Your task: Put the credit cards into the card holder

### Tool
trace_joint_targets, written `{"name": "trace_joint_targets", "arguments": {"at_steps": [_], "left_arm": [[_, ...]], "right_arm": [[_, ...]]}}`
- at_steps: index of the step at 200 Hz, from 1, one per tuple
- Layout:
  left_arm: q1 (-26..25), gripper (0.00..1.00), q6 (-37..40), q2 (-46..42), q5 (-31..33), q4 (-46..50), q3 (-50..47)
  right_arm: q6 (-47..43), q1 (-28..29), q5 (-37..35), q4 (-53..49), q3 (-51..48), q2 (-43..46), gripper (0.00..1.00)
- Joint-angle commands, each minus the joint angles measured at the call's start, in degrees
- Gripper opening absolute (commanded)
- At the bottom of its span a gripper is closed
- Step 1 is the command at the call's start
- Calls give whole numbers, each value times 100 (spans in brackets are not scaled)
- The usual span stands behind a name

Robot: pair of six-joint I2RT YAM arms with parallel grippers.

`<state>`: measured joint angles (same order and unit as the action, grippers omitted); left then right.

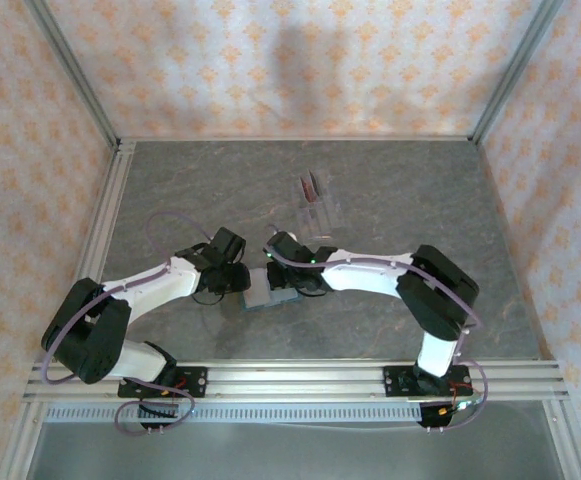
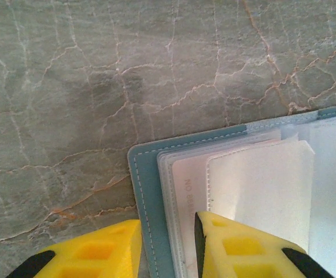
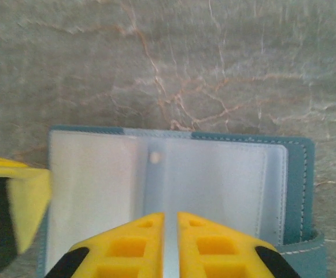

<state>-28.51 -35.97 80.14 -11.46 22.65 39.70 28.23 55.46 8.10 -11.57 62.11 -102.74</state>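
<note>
1. Right gripper (image 3: pixel 169 226) hovers over the open card holder (image 3: pixel 225 174), its fingers nearly together with a thin pale-blue sliver in the gap. Whether that sliver is a card held edge-on or the wallet lining beyond cannot be told.
2. Left gripper (image 2: pixel 166 225), jaws apart, straddles one edge of the holder, with one finger over the clear sleeves as if pinning them.
3. The holder lies flat and spread on the grey table (image 1: pixel 420 190), between the two arms.
4. Dark credit cards (image 1: pixel 315 184) stand in a clear rack (image 1: pixel 322 212) behind it, well apart.
5. Loading appears barely begun: the visible sleeves look mostly empty, and the racked cards have yet to go in.
</note>
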Motion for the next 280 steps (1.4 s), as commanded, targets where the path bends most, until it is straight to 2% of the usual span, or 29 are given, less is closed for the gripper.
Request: {"name": "trace_joint_targets", "arguments": {"at_steps": [1,24,43,59,124,164,209,234,280], "left_arm": [[-16,31,22,-75,206,161,118],[-23,32,19,-212,230,148,90],[-23,41,28,-273,241,157,72],[-26,44,37,-269,187,126,73],[-33,46,12,-236,21,-22,43],[-36,50,-51,-587,448,111,-25],[-43,49,-10,-261,171,3,32],[-58,45,-16,21,-11,-93,79],[-84,37,-38,234,68,-33,142]], "right_arm": [[-120,81,104,-121,275,-218,13],[-147,138,199,-158,398,-363,12],[-133,149,245,-101,399,-386,12],[-140,152,236,-116,418,-408,12],[-135,178,319,-77,442,-559,23],[-125,193,368,-65,495,-696,24],[-116,197,508,-15,481,-616,29],[-105,197,622,41,478,-550,30],[-104,202,719,94,495,-544,31]]}}
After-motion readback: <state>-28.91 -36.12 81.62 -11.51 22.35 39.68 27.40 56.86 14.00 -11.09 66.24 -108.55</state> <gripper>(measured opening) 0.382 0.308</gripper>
